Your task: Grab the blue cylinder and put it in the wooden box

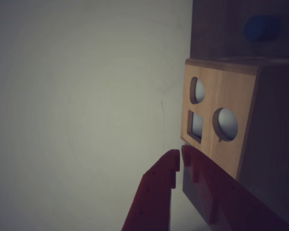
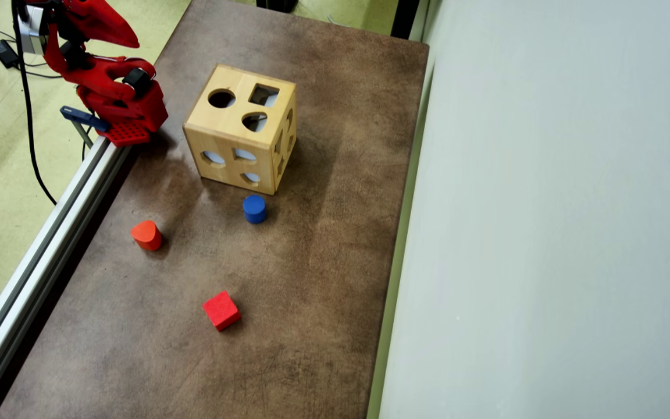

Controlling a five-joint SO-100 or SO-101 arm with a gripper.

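Observation:
The blue cylinder (image 2: 254, 208) stands upright on the brown table, just in front of the wooden box (image 2: 218, 125); in the wrist view it is a blurred blue shape (image 1: 262, 27) beyond the box (image 1: 231, 91). The box is a light-wood cube with round, square and rounded-triangle holes. My red gripper (image 1: 180, 156) is shut and empty, its tips by the box's near corner in the wrist view. In the overhead view the arm is folded at the table's top-left corner, with the gripper (image 2: 131, 41) left of the box and far from the cylinder.
A red rounded block (image 2: 146, 235) and a red cube (image 2: 221, 310) lie on the table (image 2: 323, 262) nearer the camera's bottom edge. An aluminium rail (image 2: 50, 233) runs along the left edge. A pale wall panel (image 2: 544, 233) bounds the right side.

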